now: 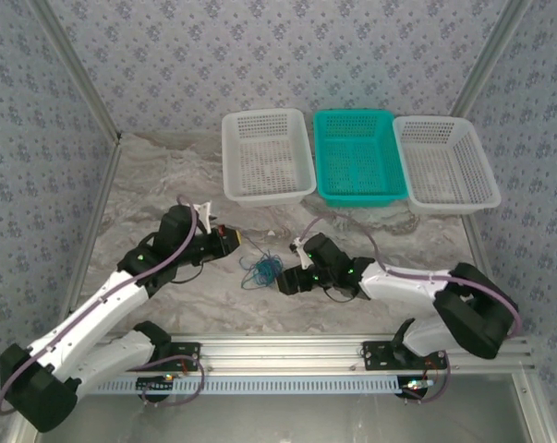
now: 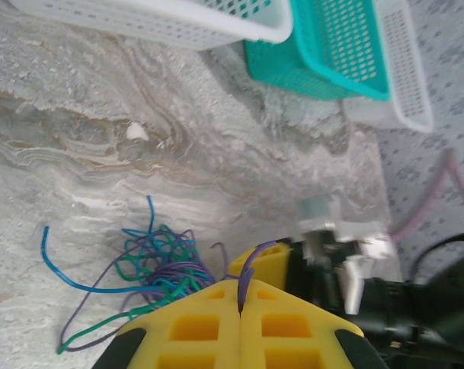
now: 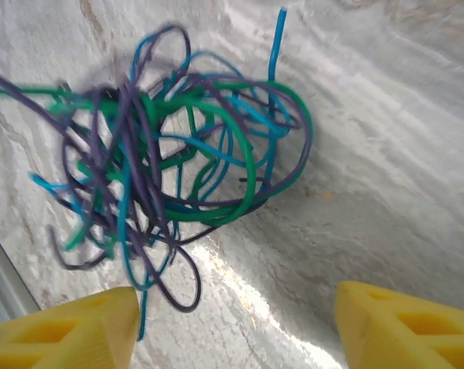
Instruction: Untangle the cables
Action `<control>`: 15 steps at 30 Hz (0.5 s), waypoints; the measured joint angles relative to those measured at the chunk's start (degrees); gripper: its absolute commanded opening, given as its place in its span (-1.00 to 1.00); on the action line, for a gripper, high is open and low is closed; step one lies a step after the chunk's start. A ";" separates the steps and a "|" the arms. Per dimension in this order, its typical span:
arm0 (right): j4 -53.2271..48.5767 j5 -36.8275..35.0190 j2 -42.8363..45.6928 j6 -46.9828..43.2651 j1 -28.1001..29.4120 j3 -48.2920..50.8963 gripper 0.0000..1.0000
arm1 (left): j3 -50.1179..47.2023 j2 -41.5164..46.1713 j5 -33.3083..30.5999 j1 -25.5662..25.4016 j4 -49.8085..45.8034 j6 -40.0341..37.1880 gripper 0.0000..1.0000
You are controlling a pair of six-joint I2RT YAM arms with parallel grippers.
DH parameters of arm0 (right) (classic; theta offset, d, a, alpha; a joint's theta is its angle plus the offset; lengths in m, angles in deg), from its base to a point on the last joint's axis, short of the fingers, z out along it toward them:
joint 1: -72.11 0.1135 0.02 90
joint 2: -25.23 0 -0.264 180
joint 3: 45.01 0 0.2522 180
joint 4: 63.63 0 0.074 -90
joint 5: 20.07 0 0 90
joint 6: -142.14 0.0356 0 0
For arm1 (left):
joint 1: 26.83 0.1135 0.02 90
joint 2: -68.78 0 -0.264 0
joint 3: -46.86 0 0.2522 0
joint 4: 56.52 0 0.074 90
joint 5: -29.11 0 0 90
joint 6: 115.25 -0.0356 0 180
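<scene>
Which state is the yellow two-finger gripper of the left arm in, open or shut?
Shut. On the left gripper the yellow fingers meet, with a thin purple wire from the tangled blue-green cables pinched between them.

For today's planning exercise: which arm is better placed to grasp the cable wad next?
Right. The right gripper is open, facing the cables; the left gripper is shut, pinching a purple strand.

Part of the cables [image 2: 161, 269] is hidden behind the left claw [image 2: 239, 290].

Two white baskets [image 1: 267, 157] [image 1: 444, 163], one teal basket [image 1: 359, 155], one cable wad [image 1: 260, 269]
</scene>
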 measured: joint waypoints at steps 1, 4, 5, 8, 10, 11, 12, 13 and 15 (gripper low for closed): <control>-0.07 -1.07 2.73 -0.72 0.00 0.31 0.62 | 0.02 -1.01 0.04 -0.31 0.02 -0.37 -1.00; 2.25 -3.65 10.14 -4.96 0.07 0.17 0.62 | 0.42 -3.26 0.28 -1.05 0.00 -1.36 -1.00; 3.93 -3.98 11.85 -7.26 0.04 -0.20 0.59 | 0.79 -3.74 0.50 -1.16 -0.02 -1.75 -1.00; 8.17 -2.38 11.65 -12.57 -0.52 -2.60 0.52 | 2.56 -4.20 1.22 -1.64 0.04 -2.86 -1.00; 10.86 -0.13 8.61 -14.56 -1.16 -5.38 0.45 | 3.80 -4.20 1.49 -1.84 0.28 -3.37 -1.00; 12.24 0.98 6.73 -15.26 -1.38 -6.78 0.42 | 4.28 -4.20 1.55 -1.86 0.66 -3.50 -1.00; 13.46 2.16 4.70 -15.67 -1.57 -8.15 0.39 | 4.55 -4.20 1.55 -1.86 0.92 -3.69 -1.00; 14.69 3.28 2.34 -16.04 -1.62 -9.66 0.24 | 4.72 -4.20 1.55 -1.86 1.36 -3.89 -1.00; 16.57 4.61 -2.03 -16.72 -1.40 -11.87 -0.16 | 4.94 -4.20 1.55 -1.86 1.68 -4.15 -1.00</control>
